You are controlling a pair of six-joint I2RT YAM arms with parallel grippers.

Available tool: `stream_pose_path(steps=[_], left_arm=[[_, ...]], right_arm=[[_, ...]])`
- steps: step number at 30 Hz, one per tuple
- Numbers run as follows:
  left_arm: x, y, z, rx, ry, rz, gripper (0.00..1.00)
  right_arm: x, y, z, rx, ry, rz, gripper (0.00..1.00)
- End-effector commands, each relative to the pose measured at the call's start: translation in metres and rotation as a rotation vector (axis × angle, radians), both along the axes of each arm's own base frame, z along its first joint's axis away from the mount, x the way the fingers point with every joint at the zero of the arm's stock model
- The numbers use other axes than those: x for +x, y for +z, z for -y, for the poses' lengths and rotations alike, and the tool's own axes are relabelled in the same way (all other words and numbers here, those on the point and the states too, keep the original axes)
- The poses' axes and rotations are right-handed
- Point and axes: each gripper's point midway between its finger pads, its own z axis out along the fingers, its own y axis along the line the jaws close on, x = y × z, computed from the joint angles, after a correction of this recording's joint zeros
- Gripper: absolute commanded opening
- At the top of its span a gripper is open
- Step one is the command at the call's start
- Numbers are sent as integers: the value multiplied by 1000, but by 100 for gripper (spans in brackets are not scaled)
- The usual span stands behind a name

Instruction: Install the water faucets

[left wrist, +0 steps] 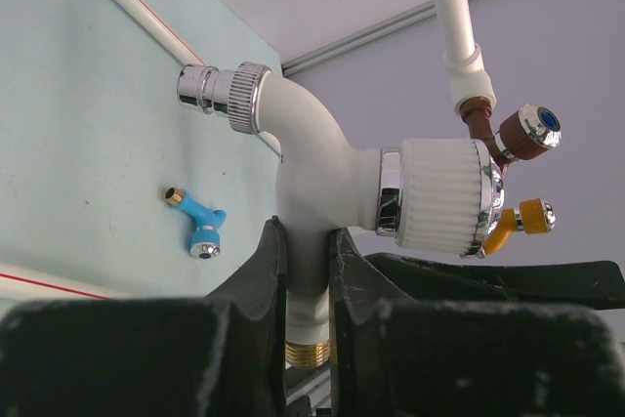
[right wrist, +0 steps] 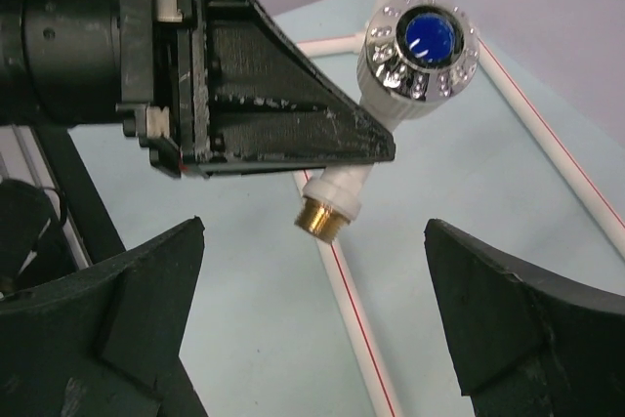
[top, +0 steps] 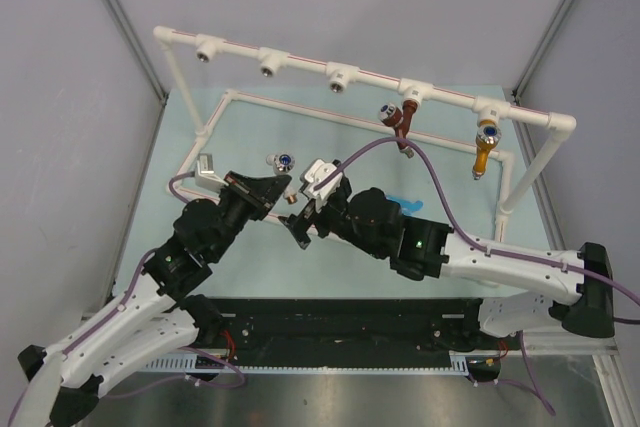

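Hanging above the pale green mat in the top view, the white faucet was clenched in the left gripper, inside the white pipe frame. The right gripper sat just beside it, turned toward it. On the frame's top rail the brown faucet hung from the fourth socket from the left and the orange-yellow faucet from the fifth. The light blue faucet showed only as a sliver of blue on the mat behind the right arm.

From the left wrist, the fingers pinched the lower stem of the white faucet, with its brass thread poking out below them. The chrome spout pointed up and left, and the ribbed knob stood out to the right. The light blue faucet lay on the mat, well apart from the gripper. Past the knob were the brown faucet, joined to the pipe above it, and the orange-yellow faucet lower down.

From the right wrist, the right gripper was released, its fingers spread wide and touching nothing. Beyond them the left gripper gripped the white faucet. The blue-capped chrome knob faced the camera. The brass end pointed down toward the gap between the right fingers, apart from both.
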Motion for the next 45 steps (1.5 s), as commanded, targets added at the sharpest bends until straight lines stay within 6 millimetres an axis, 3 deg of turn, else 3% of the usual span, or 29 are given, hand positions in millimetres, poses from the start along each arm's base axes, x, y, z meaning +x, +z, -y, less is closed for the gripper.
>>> stream_pose_path(steps=[1, 9, 15, 22, 28, 38, 45], left_arm=[[0, 9, -3, -56, 19, 2, 0], [3, 11, -2, -57, 22, 8, 0], [3, 13, 1, -49, 13, 13, 0], [6, 16, 4, -63, 9, 30, 0], [6, 12, 6, -50, 5, 26, 0], [8, 7, -17, 33, 97, 35, 0], [8, 11, -16, 42, 87, 44, 0]], right_arm=[[15, 25, -11, 164, -58, -30, 100], [37, 11, -19, 188, -67, -81, 74], [44, 0, -26, 182, -45, -105, 64], [47, -11, -27, 156, -35, -139, 63], [44, -13, -27, 142, -14, -147, 52], [42, -21, -18, 91, -29, -156, 53], [44, -19, -21, 110, -30, -153, 53]])
